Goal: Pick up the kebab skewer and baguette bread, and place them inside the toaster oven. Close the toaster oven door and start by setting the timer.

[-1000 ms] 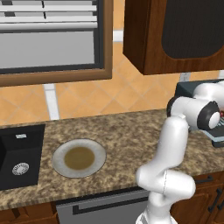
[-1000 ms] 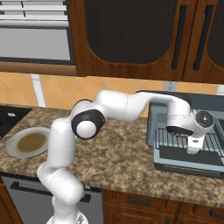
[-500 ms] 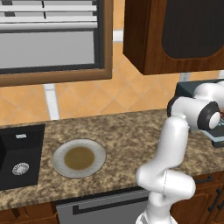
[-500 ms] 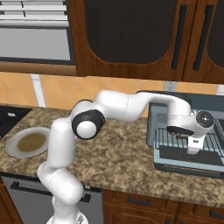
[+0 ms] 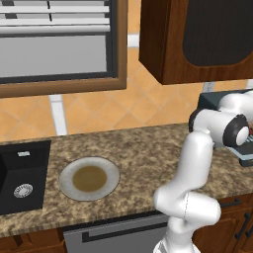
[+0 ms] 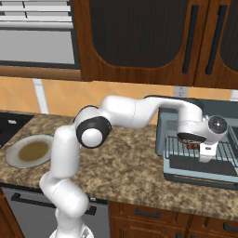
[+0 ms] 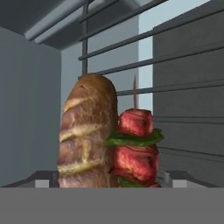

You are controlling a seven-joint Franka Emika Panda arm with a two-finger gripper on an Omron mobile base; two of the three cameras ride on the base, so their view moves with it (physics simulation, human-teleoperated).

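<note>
The toaster oven point(image 6: 163, 132) stands at the counter's right end, and the toaster oven door point(image 6: 186, 178) lies folded down flat in front of it. My gripper point(image 6: 204, 157) reaches down into the oven mouth over the wire rack point(image 7: 175, 74). The baguette bread point(image 7: 87, 131) and the kebab skewer point(image 7: 135, 148) lie side by side on that rack, close in front of the hand. The jaws stand wide apart, open, with nothing pinched between them. A small red bit of the skewer point(image 6: 191, 145) shows beside the hand.
A round plate point(image 5: 89, 178) with a brown centre sits on the granite counter at the left, beside the black sink point(image 5: 20, 173). Dark wooden wall cabinets point(image 6: 139, 42) hang above the oven. The arm spans the counter between plate and oven.
The jaws have gone from shut to wide open, letting go of the food on the rack. The arm has hardly moved.
</note>
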